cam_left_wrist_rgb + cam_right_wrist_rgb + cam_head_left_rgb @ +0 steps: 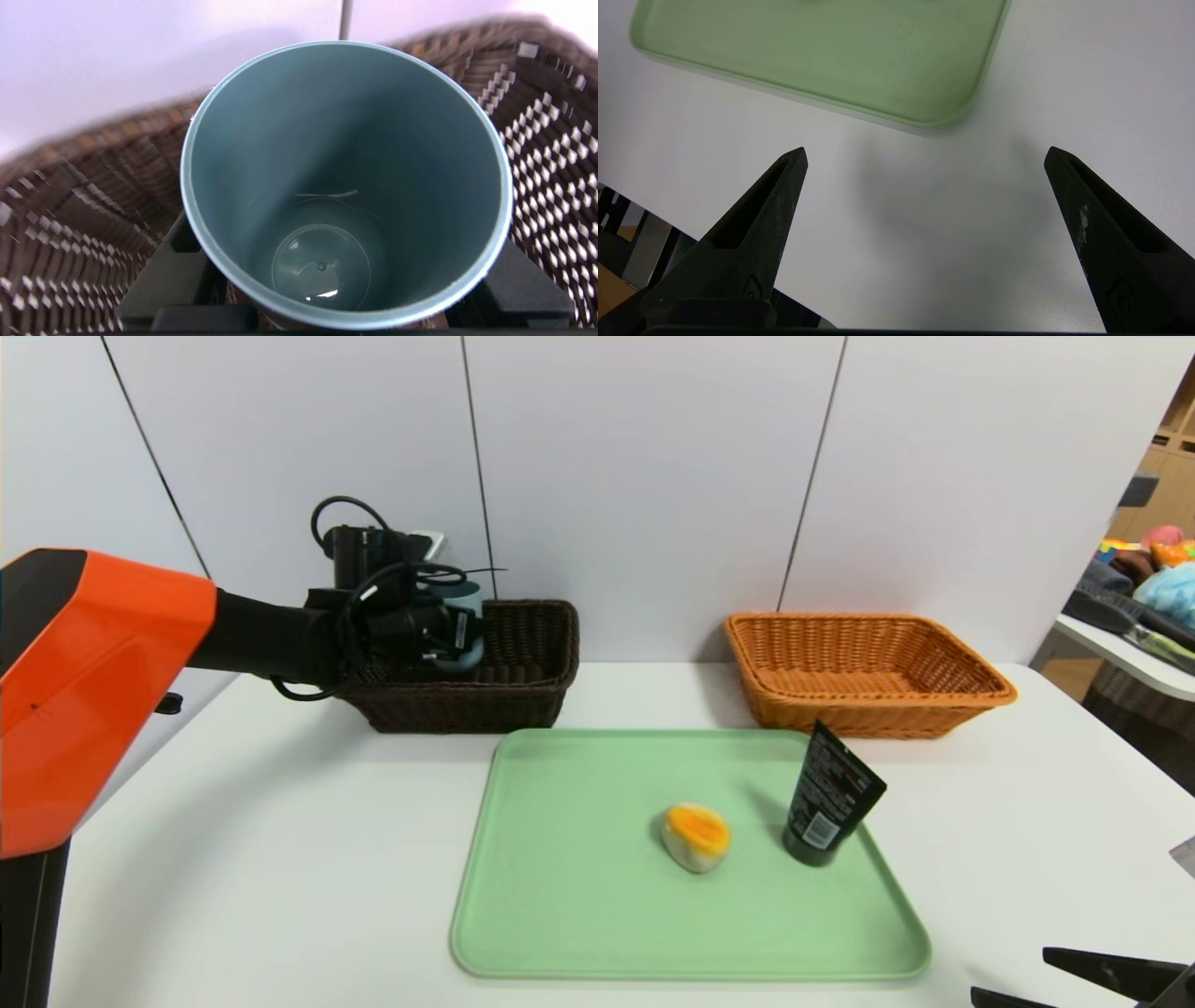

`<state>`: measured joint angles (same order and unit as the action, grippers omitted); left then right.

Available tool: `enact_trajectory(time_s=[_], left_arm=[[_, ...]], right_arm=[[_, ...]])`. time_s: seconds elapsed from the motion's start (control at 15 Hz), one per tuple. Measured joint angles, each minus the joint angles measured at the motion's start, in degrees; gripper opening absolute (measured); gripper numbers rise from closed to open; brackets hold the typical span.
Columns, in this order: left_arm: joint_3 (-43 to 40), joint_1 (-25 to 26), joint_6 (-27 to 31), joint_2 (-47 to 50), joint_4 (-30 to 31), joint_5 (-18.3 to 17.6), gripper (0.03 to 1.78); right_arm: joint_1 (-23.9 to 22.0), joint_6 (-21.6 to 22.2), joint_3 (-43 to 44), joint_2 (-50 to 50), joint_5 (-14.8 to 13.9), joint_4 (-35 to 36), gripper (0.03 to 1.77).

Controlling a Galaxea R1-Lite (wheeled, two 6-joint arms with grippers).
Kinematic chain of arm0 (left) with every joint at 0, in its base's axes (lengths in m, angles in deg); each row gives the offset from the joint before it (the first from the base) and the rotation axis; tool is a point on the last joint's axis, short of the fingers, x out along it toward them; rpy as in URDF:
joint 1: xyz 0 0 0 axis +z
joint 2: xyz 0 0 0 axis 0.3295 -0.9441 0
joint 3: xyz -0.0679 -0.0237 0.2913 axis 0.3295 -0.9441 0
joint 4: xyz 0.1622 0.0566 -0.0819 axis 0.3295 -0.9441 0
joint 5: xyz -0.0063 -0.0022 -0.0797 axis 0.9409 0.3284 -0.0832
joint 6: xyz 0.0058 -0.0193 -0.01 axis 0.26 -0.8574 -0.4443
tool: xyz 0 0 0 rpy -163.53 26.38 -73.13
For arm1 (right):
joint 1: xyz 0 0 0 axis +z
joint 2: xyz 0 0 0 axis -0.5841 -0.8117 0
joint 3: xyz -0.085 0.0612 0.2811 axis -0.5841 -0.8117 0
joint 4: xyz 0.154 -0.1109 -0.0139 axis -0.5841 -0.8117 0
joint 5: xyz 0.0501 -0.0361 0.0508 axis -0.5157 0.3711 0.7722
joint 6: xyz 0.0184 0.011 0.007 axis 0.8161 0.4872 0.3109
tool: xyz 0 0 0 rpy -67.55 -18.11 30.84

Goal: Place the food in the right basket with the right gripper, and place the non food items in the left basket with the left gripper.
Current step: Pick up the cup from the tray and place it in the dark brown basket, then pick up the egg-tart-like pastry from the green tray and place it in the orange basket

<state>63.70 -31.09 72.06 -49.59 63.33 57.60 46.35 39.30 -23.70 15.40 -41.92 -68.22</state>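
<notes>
My left gripper [456, 637] is shut on a blue-grey plastic cup [464, 614] and holds it upright inside the dark brown left basket [523, 695]. In the left wrist view I look down into the empty cup [345, 140], with black fingers [173, 275] on both sides and basket weave [537, 140] around it. A yellow-orange piece of food [695, 837] and a black tube [829, 798] standing on its cap sit on the green tray [579, 896]. The orange right basket [868, 705] is empty. My right gripper [925, 151] hangs open over bare table near the tray's corner [952, 112].
The right gripper's tips [1074, 980] show at the table's front right. White wall panels stand right behind both baskets. A second table with clutter [1139, 635] lies off to the far right.
</notes>
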Motion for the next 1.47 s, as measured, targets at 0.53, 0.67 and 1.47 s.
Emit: enact_trajectory(time_s=[0.53, 0.67, 1.47], left_arm=[[0.6, -0.2, 0.2, 0.3, -4.4, -0.4, 1.17], [0.6, -0.1, 0.2, 0.3, -4.3, -0.5, 1.24], [-2.9, -0.2, -0.3, 6.8, -3.9, -0.1, 1.60]], right_arm=[[0.0, 0.0, -0.4, -0.1, 0.0, 0.0, 1.75], [0.0, 0.0, -0.5, 0.0, 0.0, 0.0, 1.75], [-1.5, 0.0, -0.4, 0.1, 0.1, 0.0, 1.75]])
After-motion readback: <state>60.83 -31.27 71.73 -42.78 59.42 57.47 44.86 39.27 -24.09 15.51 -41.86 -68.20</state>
